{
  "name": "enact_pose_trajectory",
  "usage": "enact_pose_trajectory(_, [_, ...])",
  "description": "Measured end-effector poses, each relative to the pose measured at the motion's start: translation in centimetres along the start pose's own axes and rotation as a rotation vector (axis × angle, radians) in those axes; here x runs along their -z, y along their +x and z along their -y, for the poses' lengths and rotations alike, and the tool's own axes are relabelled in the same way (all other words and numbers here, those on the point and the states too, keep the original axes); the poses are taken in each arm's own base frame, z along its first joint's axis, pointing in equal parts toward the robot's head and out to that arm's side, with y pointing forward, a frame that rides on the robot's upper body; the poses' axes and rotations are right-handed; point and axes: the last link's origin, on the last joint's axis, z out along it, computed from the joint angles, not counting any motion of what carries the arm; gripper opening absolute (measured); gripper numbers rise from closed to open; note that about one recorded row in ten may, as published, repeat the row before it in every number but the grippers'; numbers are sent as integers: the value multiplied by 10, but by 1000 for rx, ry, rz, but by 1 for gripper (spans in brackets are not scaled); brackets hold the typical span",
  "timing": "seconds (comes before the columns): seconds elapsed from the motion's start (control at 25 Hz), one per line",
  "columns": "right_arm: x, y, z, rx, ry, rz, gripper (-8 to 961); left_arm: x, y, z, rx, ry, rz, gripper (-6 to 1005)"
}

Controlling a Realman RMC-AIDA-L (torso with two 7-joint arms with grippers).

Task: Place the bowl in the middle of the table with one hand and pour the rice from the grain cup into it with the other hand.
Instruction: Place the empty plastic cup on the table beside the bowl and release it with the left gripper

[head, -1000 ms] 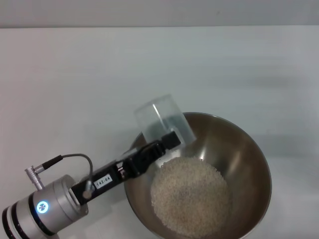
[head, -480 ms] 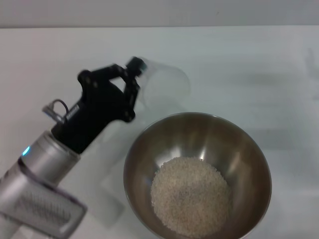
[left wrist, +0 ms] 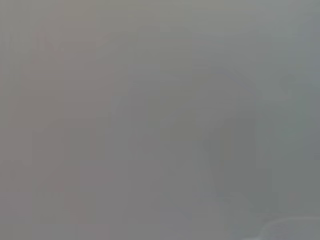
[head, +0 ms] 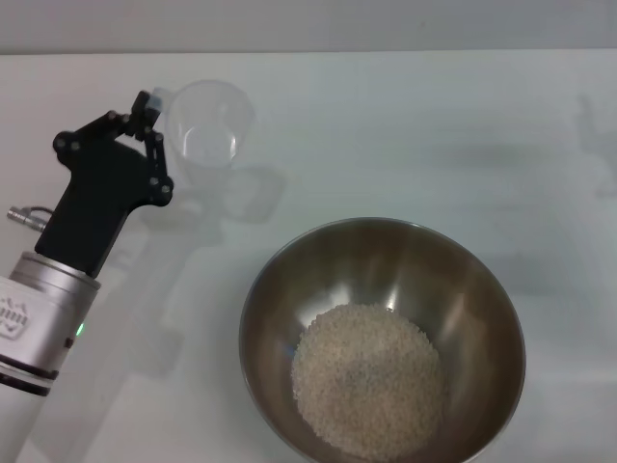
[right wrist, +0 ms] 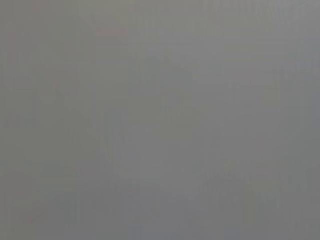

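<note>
The bowl point(head: 383, 340) sits toward the near edge of the white bench point(head: 434, 125), a little right of its middle, with the rice point(head: 367, 379) heaped in its bottom. The left end effector point(head: 152, 114) is over the far-left part of the bench, near the far edge, its fingers closed on the side of the cup point(head: 205, 127), which is upright, clear and looks empty. The cup's base hangs clear of the bench. The right arm is nowhere in the head view, and both wrist views show only grey haze.

By the look of things the pour is done and what remains is setting the cup down and letting go. The risk lies there: a light, empty plastic cup released while off the surface, or dragged by a finger as the grip opens, could tip or skid across the smooth bench. The bowl is well apart from the arm and seems safe from a knock.
</note>
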Motion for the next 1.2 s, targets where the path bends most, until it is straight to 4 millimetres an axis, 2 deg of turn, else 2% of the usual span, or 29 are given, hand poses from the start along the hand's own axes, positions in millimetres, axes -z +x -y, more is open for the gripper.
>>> enact_pose_trajectory(0.08, [0,-1,0,1,-2,4,557,1,-4,1,31,10,26,136])
enact_pose_trajectory(0.2, [-2,-1,-1,-3,-4,9,557,2,-22,2,111,20,149,139])
enact_pose_trajectory(0.48, [-5,-6,-1,-7,-5,34,557,0,-41,3,159,32,288,147])
enact_pose_trajectory(0.96, [-6,-13,-3,-16,-8,80,557,-7,-52,6,183,28,358,161])
enact_pose_trajectory(1.2, [-5,-15,-3,-18,-11,97,557,-4,-57,6,207,30,390,167])
